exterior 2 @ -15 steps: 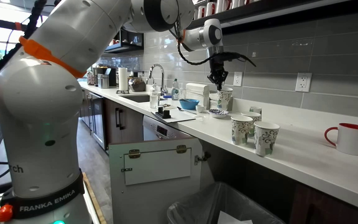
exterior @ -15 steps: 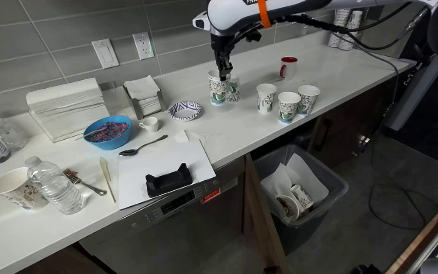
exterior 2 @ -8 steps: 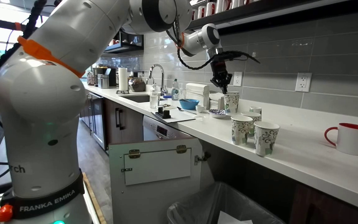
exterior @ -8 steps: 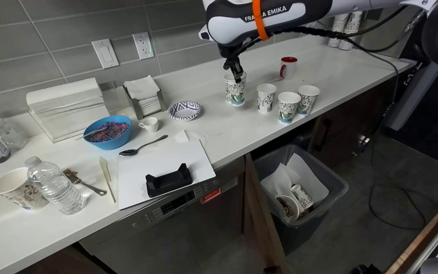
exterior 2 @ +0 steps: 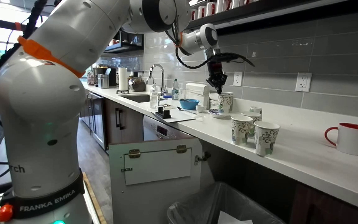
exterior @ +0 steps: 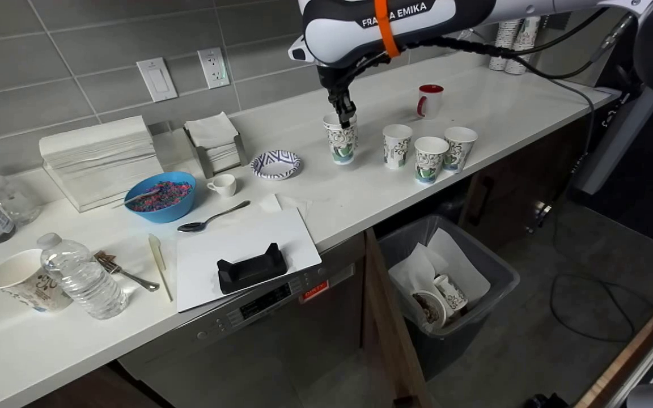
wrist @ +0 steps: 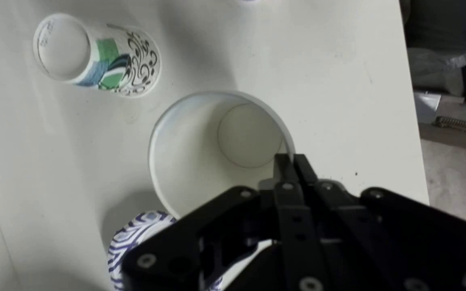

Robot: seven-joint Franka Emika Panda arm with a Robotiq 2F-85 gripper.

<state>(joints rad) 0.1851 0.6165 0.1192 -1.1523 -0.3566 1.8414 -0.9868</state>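
My gripper [exterior: 347, 115] is shut on the rim of an upright patterned paper cup [exterior: 342, 146]. In the wrist view the fingertips [wrist: 293, 161] pinch the rim, one inside the cup [wrist: 192, 149] and one outside. The gripper [exterior 2: 219, 90] and the held cup [exterior 2: 226, 103] show in an exterior view too. I cannot tell whether the cup touches the counter. An upside-down patterned cup [wrist: 126, 60] stands beside it, mostly hidden behind it in an exterior view. A blue-and-white patterned bowl [exterior: 275, 170] lies close by, partly under the gripper in the wrist view [wrist: 130, 242].
Three upright paper cups [exterior: 397, 147] [exterior: 428, 164] [exterior: 458, 150] stand near the counter edge. A white mug [exterior: 431, 106] is behind them. A lined bin [exterior: 505, 286] sits below, beside an open cabinet door [exterior 2: 155, 193]. A blue bowl [exterior: 173, 212] and napkin holder [exterior: 216, 139] are along the counter.
In an exterior view, gripper and held cup move right, then partly back left and nearer the counter's front edge. The upside-down cup is now mostly covered there. The grip on the rim appears unchanged.
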